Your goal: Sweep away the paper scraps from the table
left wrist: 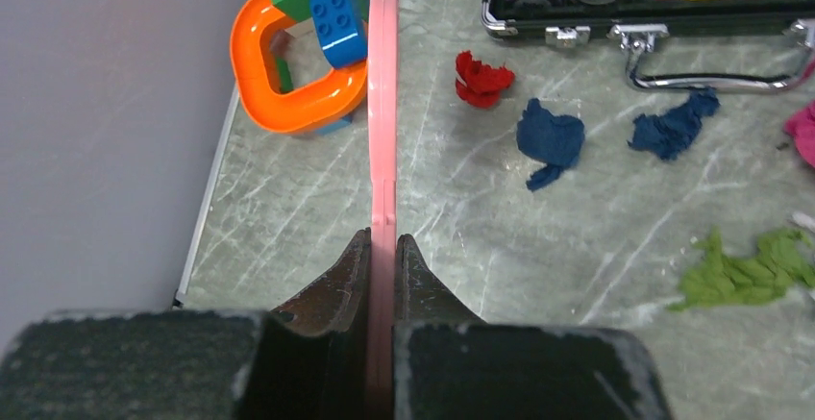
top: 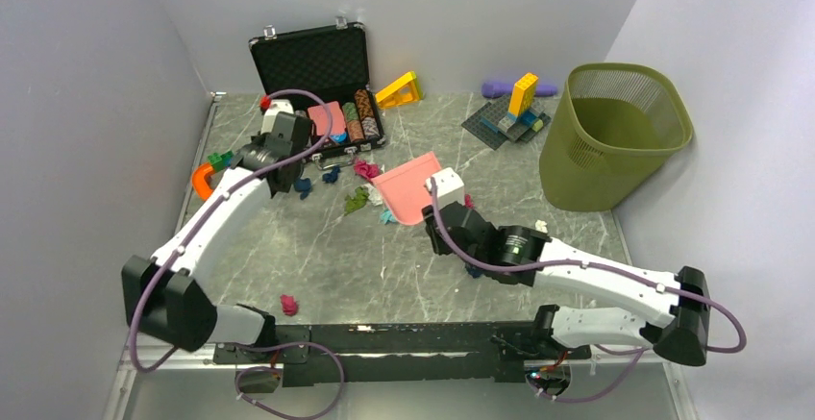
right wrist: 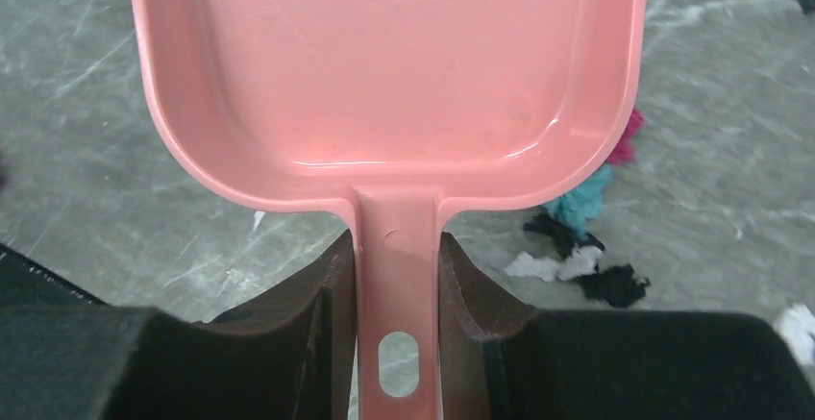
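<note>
Top view, scraps: small crumpled paper scraps (top: 360, 197) in magenta, blue, green and teal lie clustered mid-way across the grey marble-patterned table (top: 327, 257), between the two arms. One magenta wad (top: 288, 303) sits apart near the bases, and a white wad (top: 541, 225) lies near the bin.
Top view, arms: the white left arm (top: 226, 210) is stretched toward the open black poker-chip case (top: 312, 64). The white right arm (top: 596, 274) holds a flat pink plastic dustpan (top: 408, 187) in the air over the cluster's edge, open end away from its gripper, probably so that scraps can be pushed in.
Top view, bin: an olive-green mesh waste bin (top: 615, 136) stands far right, likely where the pan gets emptied.
Left wrist, claw: the left gripper (left wrist: 382, 247) is pinched narrow on a thin pink plastic brush (left wrist: 382, 103), seen edge-on and pointing out over the table.
Left wrist, scraps: a red wad (left wrist: 481, 79), a dark blue wad (left wrist: 550, 139) and a green wad (left wrist: 745, 271) lie to the right of the brush. An orange plastic ring (left wrist: 288, 103) holding green and blue building blocks (left wrist: 322, 2) lies just to its left.
Right wrist, claw: the right gripper (right wrist: 397, 247) clamps the dustpan's handle; the pan is empty.
Right wrist, scraps: a teal wad (right wrist: 577, 209) with white and dark bits shows just beside the pan's right rear corner, outside it.
Stage: judged early, with nothing collected yet.
</note>
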Available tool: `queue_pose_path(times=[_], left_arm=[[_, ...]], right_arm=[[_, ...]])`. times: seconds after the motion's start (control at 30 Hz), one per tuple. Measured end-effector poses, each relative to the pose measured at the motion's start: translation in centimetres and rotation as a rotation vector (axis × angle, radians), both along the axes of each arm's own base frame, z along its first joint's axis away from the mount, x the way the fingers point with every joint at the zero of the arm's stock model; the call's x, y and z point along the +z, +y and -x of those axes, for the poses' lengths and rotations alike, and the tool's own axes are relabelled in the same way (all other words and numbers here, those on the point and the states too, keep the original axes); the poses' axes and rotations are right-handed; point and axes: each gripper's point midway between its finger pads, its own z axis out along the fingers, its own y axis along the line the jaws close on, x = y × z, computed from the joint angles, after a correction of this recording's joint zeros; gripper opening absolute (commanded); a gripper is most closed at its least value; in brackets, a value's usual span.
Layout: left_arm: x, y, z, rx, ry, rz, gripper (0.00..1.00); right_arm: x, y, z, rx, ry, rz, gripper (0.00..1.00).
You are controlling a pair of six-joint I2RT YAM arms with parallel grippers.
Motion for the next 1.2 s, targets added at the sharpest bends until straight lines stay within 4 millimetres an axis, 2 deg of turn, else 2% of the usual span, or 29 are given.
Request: queue_pose_path(times=[0.23, 0.33, 0.43, 0.53, 0.63, 0.77, 0.87, 0.93, 0.97, 1.03, 1.2], left_arm=[[-2.0, -0.2, -4.0, 0.038, 0.087, -0.112, 0.0], [-4.2, -0.8, -5.8, 0.007, 0.164, -0.152, 0.0], [-7.1, -1.8, -6.8, -0.035, 0.266, -0.164, 0.0], [-9.7, -2.7, -6.6, -0.064, 0.376, -0.174, 0.0], [-10.8, -4.3, -5.1, -0.107, 0.455, -0.174, 0.0], [-10.3, -9.1, -2.9, -0.259, 0.502, -0.093, 0.0], [-8.2, -13.7, -1.1, -0.394, 0.487, -0.004, 0.0], [-6.4, -15.6, 0.1, -0.44, 0.459, 0.051, 0.0], [-5.6, -16.0, 0.6, -0.444, 0.446, 0.07, 0.0], [-3.7, -15.3, 2.0, -0.397, 0.429, 0.094, 0.0], [-0.8, -10.0, 5.5, -0.147, 0.424, 0.087, 0.0]], right_arm=[[0.5, -3.9, 0.2, -0.102, 0.003, -0.016, 0.0], [1.0, -4.8, 0.5, -0.116, -0.002, -0.037, 0.0], [1.5, -5.3, 0.6, -0.127, -0.011, -0.057, 0.0], [1.6, -5.5, 0.6, -0.136, -0.009, -0.064, 0.0], [1.3, -5.7, 0.7, -0.144, -0.003, -0.066, 0.0], [0.7, -6.0, 0.8, -0.147, 0.005, -0.062, 0.0], [0.7, -6.0, 0.8, -0.149, 0.007, -0.063, 0.0], [0.7, -6.0, 0.8, -0.149, 0.008, -0.064, 0.0], [0.7, -6.0, 0.9, -0.149, 0.008, -0.064, 0.0], [0.6, -5.9, 0.9, -0.149, 0.009, -0.065, 0.0], [0.3, -6.1, 1.0, -0.148, 0.013, -0.063, 0.0]])
